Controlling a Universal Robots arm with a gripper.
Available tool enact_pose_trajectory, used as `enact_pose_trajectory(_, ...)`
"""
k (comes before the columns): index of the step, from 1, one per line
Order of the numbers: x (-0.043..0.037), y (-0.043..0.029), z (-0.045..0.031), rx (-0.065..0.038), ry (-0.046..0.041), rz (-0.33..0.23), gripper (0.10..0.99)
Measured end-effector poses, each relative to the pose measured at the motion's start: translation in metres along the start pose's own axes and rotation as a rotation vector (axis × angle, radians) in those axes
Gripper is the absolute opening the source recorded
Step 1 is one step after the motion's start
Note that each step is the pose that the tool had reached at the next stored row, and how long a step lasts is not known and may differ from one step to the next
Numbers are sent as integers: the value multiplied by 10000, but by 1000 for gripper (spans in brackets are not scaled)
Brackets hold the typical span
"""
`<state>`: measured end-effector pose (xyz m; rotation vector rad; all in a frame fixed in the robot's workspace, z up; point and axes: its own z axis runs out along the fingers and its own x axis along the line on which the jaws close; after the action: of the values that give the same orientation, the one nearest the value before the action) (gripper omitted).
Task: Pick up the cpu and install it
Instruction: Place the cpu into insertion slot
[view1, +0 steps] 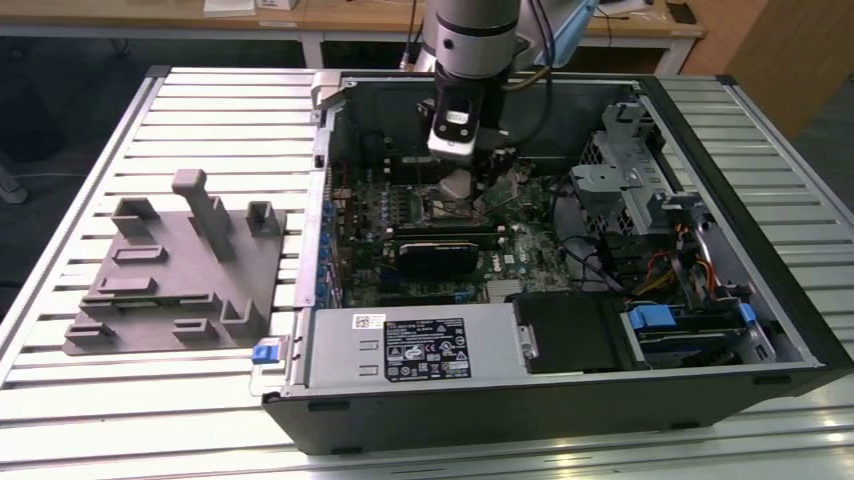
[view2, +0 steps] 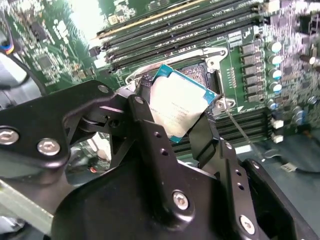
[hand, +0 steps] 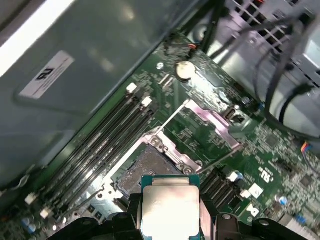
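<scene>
Claw (view2: 174, 114): pinching the cpu (view2: 182, 99) by two opposite edges between black fingers (view2: 150, 132), the pale metal top in sight in both wrist views. Cpu: held over the open socket (hand: 141, 171), whose hinged frame (hand: 207, 125) is swung open beyond it; memory slots (hand: 107, 142) run just beside the socket. Setting: claw inside the open case (view1: 534, 410), grey fixture (view1: 167, 285) well apart from it on the slatted surface (view1: 227, 130)

No legible txt: label (view1: 427, 350) on pwr supply box (view1: 497, 345) (fine print, barcodes) can't be read.
</scene>
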<state>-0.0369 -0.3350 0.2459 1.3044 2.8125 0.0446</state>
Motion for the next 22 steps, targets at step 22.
enact_pose_trajectory(22,0,-1,11,101,-173,4002,541)
